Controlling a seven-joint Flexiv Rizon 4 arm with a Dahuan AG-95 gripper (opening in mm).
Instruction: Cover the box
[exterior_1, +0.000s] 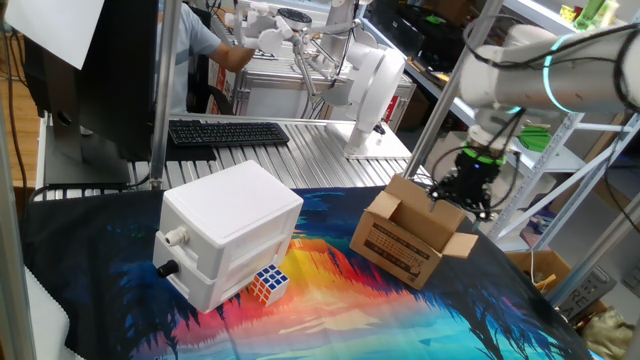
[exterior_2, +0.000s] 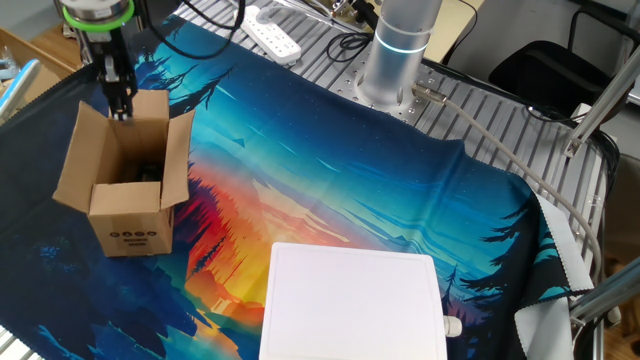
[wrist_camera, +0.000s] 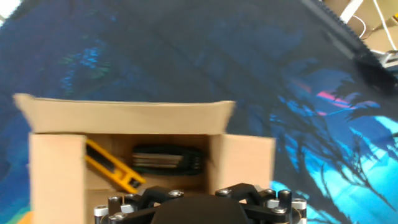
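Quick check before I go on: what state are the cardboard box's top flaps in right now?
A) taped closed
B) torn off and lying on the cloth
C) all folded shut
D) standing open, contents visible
D: the box has its flaps spread open, and the hand view looks down into it at a yellow tool and a dark tool inside.

White Flexiv arm (exterior_1: 560, 70) reaching down, black two-finger gripper (exterior_2: 119, 105) pointing downward, finger spacing hard to tell

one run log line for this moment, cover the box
step: cover the box | box: flaps open, items inside | tool: at rear flap edge, grip unclear | status: not covered
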